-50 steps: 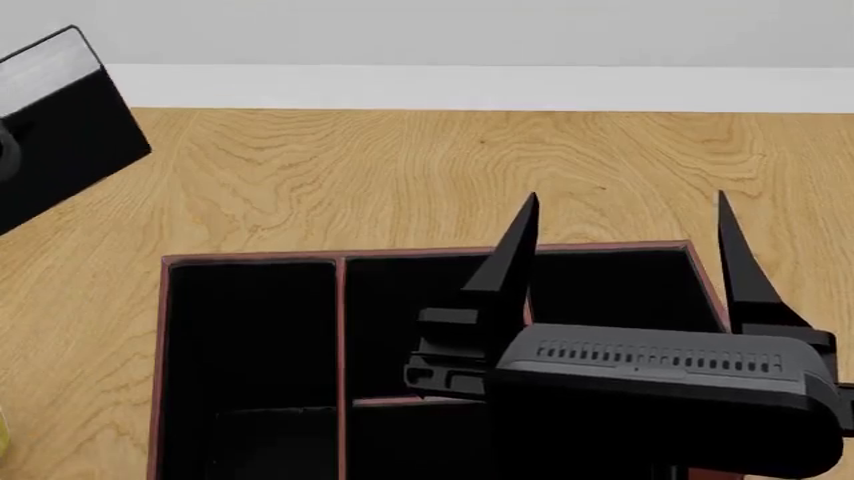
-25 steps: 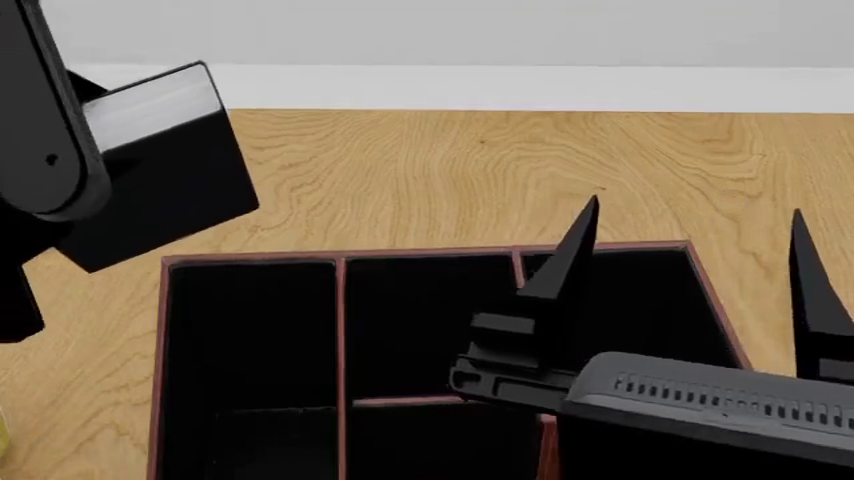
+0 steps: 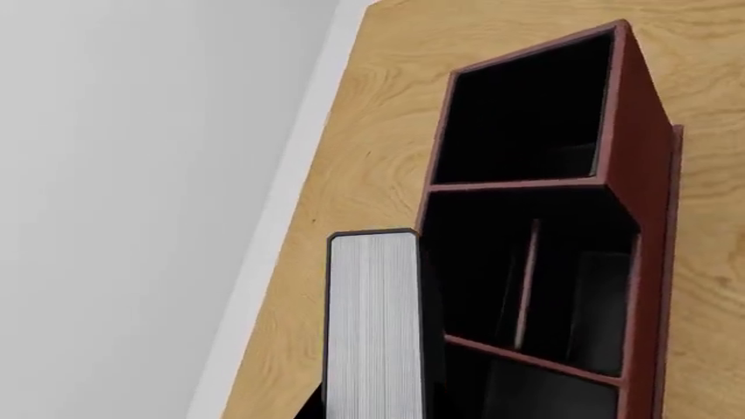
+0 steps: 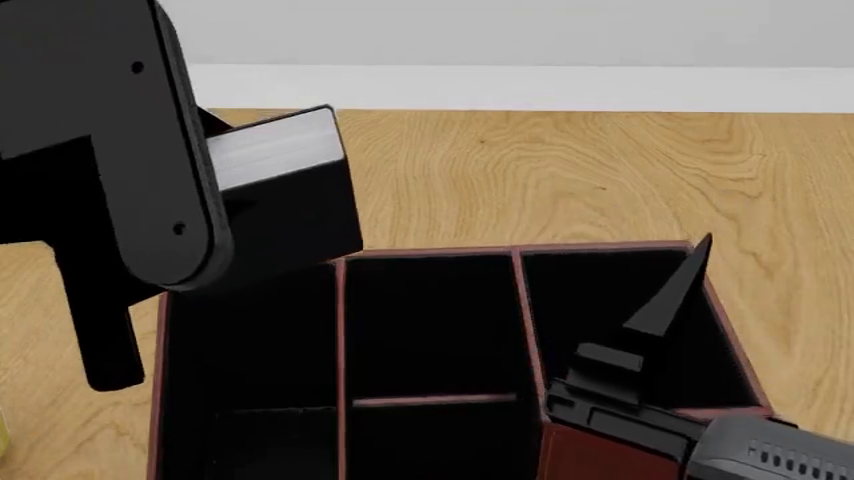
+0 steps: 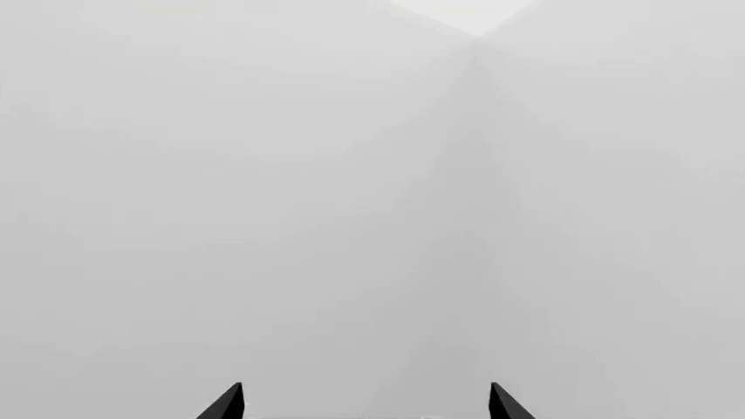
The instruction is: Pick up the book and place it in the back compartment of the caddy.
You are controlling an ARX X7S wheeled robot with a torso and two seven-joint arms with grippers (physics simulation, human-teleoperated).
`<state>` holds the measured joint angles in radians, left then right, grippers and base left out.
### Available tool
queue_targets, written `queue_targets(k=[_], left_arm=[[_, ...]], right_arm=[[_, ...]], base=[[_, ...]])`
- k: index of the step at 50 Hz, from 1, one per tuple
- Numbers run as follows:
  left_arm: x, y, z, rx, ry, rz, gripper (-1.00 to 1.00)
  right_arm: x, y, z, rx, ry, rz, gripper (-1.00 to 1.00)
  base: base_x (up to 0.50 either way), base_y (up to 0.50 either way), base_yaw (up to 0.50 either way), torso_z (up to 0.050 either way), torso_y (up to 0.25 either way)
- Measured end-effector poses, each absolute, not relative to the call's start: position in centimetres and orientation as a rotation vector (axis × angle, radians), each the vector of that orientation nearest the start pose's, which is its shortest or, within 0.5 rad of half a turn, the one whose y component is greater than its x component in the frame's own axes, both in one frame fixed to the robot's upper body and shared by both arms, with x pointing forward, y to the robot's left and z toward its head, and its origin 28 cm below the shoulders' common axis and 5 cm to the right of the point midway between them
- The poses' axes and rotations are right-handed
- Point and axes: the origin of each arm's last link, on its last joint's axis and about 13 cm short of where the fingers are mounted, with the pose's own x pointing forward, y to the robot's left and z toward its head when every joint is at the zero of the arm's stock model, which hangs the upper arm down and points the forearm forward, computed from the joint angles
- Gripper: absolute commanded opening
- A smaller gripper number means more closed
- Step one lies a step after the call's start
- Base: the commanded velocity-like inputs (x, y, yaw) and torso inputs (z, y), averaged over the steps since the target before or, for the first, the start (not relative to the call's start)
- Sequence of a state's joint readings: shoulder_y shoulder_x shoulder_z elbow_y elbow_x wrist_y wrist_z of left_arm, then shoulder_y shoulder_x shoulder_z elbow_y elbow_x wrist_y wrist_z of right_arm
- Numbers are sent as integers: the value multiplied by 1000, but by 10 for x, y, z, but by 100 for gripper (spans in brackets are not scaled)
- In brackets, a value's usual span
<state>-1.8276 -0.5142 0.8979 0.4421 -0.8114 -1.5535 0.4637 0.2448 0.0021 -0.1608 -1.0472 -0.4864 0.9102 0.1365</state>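
Note:
My left gripper (image 4: 234, 200) is shut on the book (image 4: 274, 160), a black hardback with pale grey page edges. It holds the book in the air over the back left corner of the maroon caddy (image 4: 514, 250). The back compartment (image 4: 427, 320) is the black section of the middle column behind the short cross divider, to the right of the book. In the left wrist view the book's page edges (image 3: 372, 323) sit beside the caddy (image 3: 646, 175). My right gripper (image 5: 365, 400) is open and empty; one finger (image 4: 667, 295) shows over the caddy's right section.
The caddy stands on a wooden table (image 4: 561, 170) with a white wall behind. A yellow sliver (image 4: 3, 432) shows at the left edge. The right wrist view shows only pale wall.
My left arm has carried the book rightward, from the far left to over the caddy's back left corner. My right gripper has drawn back to the right and lower, leaving the middle column.

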Motion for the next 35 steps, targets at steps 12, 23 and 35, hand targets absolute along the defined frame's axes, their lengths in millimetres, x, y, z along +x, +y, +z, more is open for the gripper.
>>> queue_targets(k=[12, 23, 35], left_arm=[[247, 181, 390, 1014, 207, -847, -100], [246, 167, 387, 1016, 218, -918, -100], [252, 155, 384, 1016, 217, -992, -100]], right_arm=[[172, -109, 195, -194, -409, -438, 100], [170, -112, 192, -187, -406, -454, 100], [170, -113, 192, -187, -403, -462, 100]], base=[[0, 0, 0, 0, 2], [0, 0, 0, 1, 2], [0, 0, 0, 0, 1]])
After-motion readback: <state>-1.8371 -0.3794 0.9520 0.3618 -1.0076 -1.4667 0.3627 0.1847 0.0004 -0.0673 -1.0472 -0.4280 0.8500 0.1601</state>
